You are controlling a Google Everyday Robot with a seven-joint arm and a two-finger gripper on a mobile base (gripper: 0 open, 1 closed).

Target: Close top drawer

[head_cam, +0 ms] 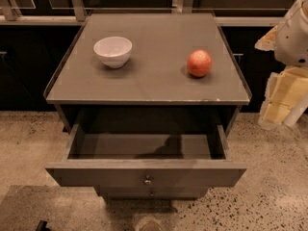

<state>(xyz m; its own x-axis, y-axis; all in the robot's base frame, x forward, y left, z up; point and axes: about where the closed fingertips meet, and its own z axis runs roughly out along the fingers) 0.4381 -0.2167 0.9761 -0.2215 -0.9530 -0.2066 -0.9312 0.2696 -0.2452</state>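
Observation:
The top drawer (96,174) of a small grey cabinet is pulled out toward me, and its inside shows nothing in it. Its flat front faces me with a small round metal knob (147,180) at the centre. A slimmer drawer front (159,193) shows just beneath it, pushed in. My gripper (281,102), yellowish under a white arm, hangs at the right edge of the view. It is to the right of the cabinet, apart from the drawer and touching nothing.
A white bowl (113,51) and a red-orange round fruit (199,63) stand on the cabinet top (154,85). Dark cabinets with a rail (38,19) run behind. Speckled floor (269,186) lies around the cabinet.

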